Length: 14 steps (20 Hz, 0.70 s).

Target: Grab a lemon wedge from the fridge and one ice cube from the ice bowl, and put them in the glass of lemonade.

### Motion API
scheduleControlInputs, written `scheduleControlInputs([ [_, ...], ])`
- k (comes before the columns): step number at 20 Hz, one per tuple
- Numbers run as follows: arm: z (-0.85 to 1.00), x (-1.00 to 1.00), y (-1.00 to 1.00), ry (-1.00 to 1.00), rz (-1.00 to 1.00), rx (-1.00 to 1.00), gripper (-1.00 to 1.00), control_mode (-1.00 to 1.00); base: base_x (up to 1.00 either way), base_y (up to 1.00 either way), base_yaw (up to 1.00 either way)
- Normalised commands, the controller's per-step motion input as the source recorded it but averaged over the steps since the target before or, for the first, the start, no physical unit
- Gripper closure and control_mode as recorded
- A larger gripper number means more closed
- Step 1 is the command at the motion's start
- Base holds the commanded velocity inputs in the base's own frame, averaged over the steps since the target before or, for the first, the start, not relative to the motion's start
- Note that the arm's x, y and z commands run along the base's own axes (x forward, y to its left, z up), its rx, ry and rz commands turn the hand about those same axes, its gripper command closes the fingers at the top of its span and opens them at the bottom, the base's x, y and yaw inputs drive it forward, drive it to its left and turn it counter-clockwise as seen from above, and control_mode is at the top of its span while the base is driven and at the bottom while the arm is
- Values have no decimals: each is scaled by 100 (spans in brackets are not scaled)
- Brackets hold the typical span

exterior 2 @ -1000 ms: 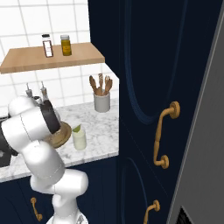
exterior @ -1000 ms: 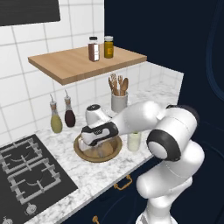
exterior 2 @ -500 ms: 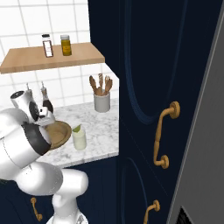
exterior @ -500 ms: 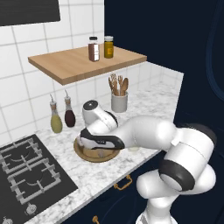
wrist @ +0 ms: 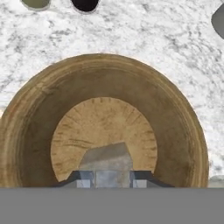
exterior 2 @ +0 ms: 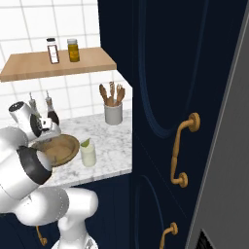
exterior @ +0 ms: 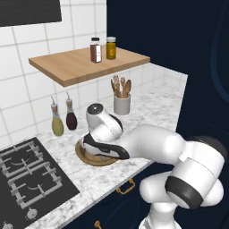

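Arm lower; jaws astride ice cube (wrist: pixel 106 162).

Base cams flank ice bowl (exterior: pixel 96 159); wrist cam overhead.

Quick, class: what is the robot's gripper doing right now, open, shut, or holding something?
Gripper: down inside the ice bowl, jaws narrowed around a pale grey ice cube; whether the grip is firm cannot be told.

My white two-finger gripper (wrist: pixel 107 178) points straight down, arm bent low, jaws narrow around a pale cube.
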Motion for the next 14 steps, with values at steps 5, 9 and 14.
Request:
scheduleControlInputs([
  [5,63,-23,-36,-12,0,0,100,-100,0,0,0],
  [9,77,-9,-85,1,0,0,100,-100,0,0,0],
  [14,33,0,-100,10,-2,6,100,-100,0,0,0],
])
